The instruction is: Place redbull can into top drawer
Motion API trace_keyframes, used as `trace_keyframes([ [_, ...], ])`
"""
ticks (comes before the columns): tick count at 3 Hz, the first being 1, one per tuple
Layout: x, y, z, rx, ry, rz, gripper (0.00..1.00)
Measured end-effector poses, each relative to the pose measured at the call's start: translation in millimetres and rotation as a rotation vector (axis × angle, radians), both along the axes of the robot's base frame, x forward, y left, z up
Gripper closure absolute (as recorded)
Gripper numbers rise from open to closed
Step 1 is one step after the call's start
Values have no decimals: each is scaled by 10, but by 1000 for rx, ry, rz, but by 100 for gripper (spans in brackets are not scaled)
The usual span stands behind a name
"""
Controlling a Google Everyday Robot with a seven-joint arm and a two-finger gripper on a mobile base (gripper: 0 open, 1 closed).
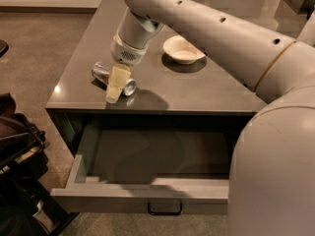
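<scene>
The redbull can (101, 72) lies on its side near the front left of the grey cabinet top (202, 90). Its shiny silver end (130, 87) points to the front right. My gripper (115, 85) reaches down over the middle of the can and partly covers it from this view; its pale yellowish tip is at the can. The can rests on the top. The top drawer (140, 199) is pulled out wide below the cabinet top, its dark inside (162, 156) showing nothing in it, with a small bar handle (165, 209) on the flat front.
A white bowl (183, 49) stands on the cabinet top behind and to the right of the can. My arm (221, 33) crosses above the right side. Dark equipment (19, 156) stands on the floor left of the drawer.
</scene>
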State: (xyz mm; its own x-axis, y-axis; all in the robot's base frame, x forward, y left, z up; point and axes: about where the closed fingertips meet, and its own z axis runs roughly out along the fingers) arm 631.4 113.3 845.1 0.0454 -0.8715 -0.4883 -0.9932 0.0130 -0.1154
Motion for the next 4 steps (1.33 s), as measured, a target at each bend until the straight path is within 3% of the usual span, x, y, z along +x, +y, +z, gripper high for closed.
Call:
trace_keyframes([
  [1, -9, -18, -14, -7, 7, 1, 0],
  [2, -9, -17, -14, -7, 7, 2, 19],
  [4, -9, -17, -14, -7, 7, 2, 65],
])
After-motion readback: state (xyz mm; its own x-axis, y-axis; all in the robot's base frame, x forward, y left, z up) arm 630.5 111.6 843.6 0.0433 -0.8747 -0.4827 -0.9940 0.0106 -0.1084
